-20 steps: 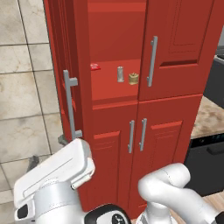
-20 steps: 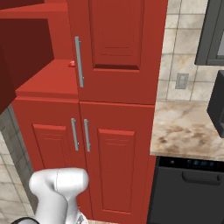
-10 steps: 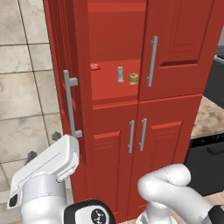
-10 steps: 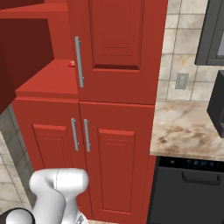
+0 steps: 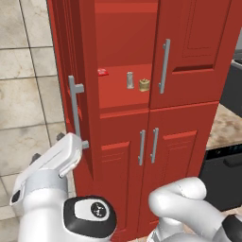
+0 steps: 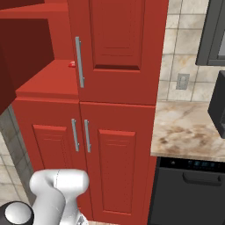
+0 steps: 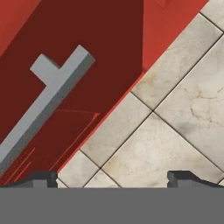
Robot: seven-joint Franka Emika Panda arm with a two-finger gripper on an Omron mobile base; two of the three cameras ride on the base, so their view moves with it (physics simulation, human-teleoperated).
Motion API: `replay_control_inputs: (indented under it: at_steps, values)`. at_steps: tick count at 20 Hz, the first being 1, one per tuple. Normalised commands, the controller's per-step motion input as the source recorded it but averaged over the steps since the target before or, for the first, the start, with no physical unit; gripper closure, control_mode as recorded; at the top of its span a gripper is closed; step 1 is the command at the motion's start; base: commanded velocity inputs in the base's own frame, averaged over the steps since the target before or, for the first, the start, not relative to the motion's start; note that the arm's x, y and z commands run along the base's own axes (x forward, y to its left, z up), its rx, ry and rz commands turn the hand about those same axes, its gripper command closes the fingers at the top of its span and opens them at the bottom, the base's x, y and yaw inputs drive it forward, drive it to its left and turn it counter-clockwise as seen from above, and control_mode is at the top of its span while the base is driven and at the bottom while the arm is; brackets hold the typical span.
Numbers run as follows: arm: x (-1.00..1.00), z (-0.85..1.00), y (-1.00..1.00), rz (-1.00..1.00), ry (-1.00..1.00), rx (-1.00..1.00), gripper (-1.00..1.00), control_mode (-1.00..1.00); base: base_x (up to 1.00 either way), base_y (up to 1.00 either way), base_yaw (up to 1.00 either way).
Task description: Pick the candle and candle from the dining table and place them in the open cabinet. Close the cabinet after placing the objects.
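Two candles stand on the red inner shelf of the cabinet (image 5: 124, 99): a slim grey candle (image 5: 130, 80) and, just right of it, a squat golden-tan candle (image 5: 144, 85). The cabinet's left door (image 5: 64, 71) is swung open, edge-on to me, with its long silver handle (image 5: 75, 111) facing out. My gripper (image 5: 47, 146) hangs open and empty, just below and left of the handle's lower end. In the hand view the gripper (image 7: 113, 179) faces the open door's red face and the handle (image 7: 48, 100), which lies up and to the left. The dining table is out of view.
A small flat red item (image 5: 102, 72) lies on the shelf left of the candles, also seen as a red item (image 6: 71, 64) from the right. Closed red doors (image 5: 142, 156) sit below. Tiled wall (image 5: 28, 94) is left of the cabinet. A marble counter (image 6: 189, 129) over a black appliance (image 6: 189, 189) stands right.
My hand has swung left and risen towards the lower end of the open door's handle. The candles and the door have not moved, and the jaws stay open.
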Motion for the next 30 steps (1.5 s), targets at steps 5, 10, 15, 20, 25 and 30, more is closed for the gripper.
replay_control_inputs:
  at_steps: [5, 10, 15, 20, 25, 30]
  values:
    - [0.45, -0.29, 0.15, -0.03, 0.08, -0.02, -1.0, -1.0, 0.0, 0.0, 0.0]
    - [0.22, -0.28, 0.27, -0.06, 0.05, -0.04, -1.0, -1.0, 0.0, 0.0, 0.0]
    - [0.04, -0.19, 0.39, -0.08, 0.05, -0.07, -1.0, -1.0, 0.0, 0.0, 0.0]
    - [0.01, -0.05, 0.17, -0.09, 0.05, -0.02, -1.0, -1.0, 0.0, 0.0, 0.0]
    - [0.0, 0.0, -0.16, -0.07, 0.01, 0.0, -1.0, -1.0, 0.0, 0.0, 0.0]
    - [0.0, 0.0, -0.4, -0.02, 0.0, 0.0, -1.0, -1.0, 0.0, 0.0, 0.0]
